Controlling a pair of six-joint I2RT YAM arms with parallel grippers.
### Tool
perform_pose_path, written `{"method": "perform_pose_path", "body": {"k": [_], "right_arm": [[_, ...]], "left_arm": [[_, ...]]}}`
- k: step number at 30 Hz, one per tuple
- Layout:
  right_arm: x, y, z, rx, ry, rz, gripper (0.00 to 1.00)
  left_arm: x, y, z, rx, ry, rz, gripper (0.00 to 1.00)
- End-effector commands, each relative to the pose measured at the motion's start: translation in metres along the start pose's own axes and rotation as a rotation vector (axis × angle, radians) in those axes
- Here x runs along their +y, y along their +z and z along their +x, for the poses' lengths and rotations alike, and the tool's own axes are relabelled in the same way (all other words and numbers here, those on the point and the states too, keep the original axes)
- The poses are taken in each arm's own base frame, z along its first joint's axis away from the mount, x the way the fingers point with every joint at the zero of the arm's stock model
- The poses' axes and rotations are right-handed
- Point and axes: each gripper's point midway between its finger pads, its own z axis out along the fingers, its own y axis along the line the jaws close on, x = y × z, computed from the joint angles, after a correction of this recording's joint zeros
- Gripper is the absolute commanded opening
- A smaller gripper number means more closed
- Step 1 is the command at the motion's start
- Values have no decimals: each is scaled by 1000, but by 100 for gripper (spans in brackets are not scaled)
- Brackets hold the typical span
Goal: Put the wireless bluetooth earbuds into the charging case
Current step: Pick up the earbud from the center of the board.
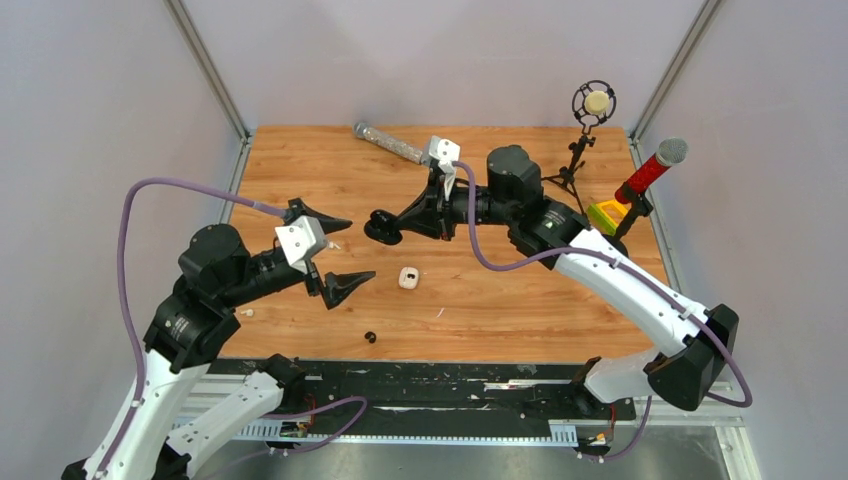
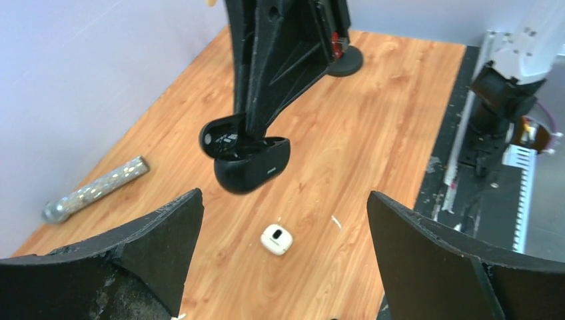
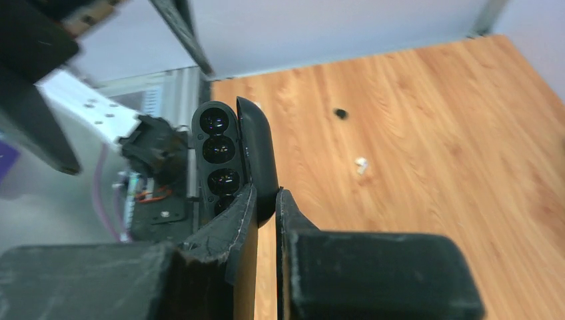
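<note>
I hold the glossy black clamshell charging case (image 2: 256, 167), lid open, pinched in my right gripper (image 3: 266, 200) above the table. My left gripper (image 1: 360, 248) gapes wide, empty. Next, I judge, it must pick the small whitish earbud (image 1: 408, 277) off the wood. The tiny round black earbud (image 1: 370, 337) lies nearby.

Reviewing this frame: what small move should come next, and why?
Probably lower the left gripper onto the white earbud and close. Its jaws stand wide and empty, that earbud lies on the table, and the right gripper holds the charging case, lid open, nearby.
</note>
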Motion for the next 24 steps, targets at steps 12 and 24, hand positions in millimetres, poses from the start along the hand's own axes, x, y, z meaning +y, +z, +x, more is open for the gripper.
{"method": "perform_pose_path", "body": {"k": [12, 24], "right_arm": [[-90, -33, 96, 276, -158, 474, 0], [-113, -39, 145, 339, -67, 479, 0]], "left_arm": [[50, -11, 68, 277, -289, -313, 94], [118, -30, 224, 898, -497, -569, 78]]}}
